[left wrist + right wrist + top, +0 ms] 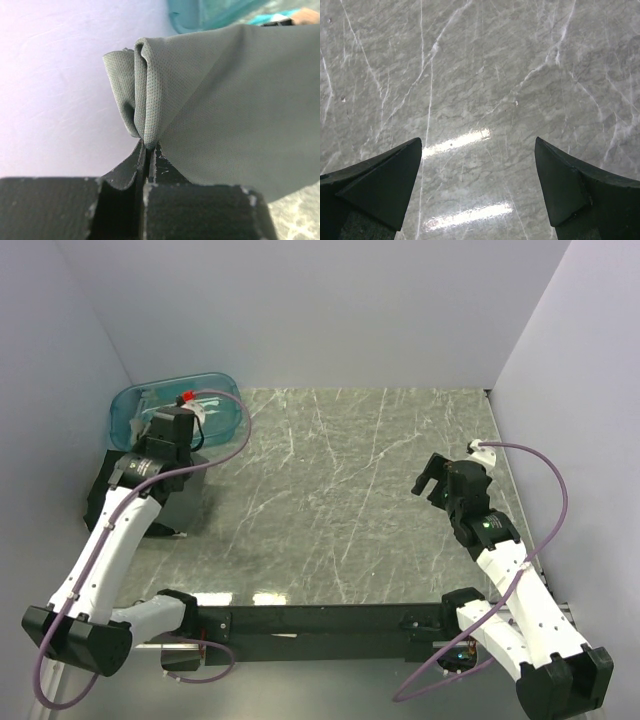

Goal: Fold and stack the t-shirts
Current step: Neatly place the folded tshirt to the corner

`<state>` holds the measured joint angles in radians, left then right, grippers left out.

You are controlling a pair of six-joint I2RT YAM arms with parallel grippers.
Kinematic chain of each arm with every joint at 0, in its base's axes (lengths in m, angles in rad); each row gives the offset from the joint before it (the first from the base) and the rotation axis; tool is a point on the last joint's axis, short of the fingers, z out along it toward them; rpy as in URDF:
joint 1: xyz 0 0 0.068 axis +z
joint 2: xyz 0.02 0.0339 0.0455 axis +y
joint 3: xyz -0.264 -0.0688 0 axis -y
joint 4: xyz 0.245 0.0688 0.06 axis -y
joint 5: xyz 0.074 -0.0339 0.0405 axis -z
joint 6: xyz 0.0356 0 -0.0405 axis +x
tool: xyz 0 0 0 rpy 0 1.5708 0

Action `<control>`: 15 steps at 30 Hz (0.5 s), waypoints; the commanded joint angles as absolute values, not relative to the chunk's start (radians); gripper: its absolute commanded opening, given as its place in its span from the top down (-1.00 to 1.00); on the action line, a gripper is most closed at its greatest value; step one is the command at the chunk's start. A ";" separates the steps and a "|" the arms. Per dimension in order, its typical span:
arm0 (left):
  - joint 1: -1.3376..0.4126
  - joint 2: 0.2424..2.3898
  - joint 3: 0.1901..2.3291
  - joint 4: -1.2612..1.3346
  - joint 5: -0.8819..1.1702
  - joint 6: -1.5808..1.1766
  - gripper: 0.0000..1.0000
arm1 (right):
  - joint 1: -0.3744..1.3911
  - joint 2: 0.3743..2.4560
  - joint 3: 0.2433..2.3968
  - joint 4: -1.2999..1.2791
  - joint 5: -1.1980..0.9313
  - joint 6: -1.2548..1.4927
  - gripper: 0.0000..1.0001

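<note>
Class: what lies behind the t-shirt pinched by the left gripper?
Behind the t-shirt, part of the teal tub shows, plus pale wall; the tub's remainder is out of frame.

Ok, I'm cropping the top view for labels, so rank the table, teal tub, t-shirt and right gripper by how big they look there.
1. the table, by far
2. teal tub and t-shirt: about alike, both partly hidden by the left arm, so unranked
3. right gripper, smallest
</note>
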<state>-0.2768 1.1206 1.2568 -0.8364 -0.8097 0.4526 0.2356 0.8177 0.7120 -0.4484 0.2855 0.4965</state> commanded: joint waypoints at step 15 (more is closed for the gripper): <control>0.023 1.127 1.123 -0.503 -0.680 0.687 0.99 | 0.218 0.845 0.713 -0.406 0.281 0.485 -1.00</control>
<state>-0.0189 1.1164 1.1320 -0.5987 -0.7532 0.6300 0.2264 0.8318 0.7120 -0.4454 0.2829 0.4961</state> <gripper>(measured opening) 0.030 0.997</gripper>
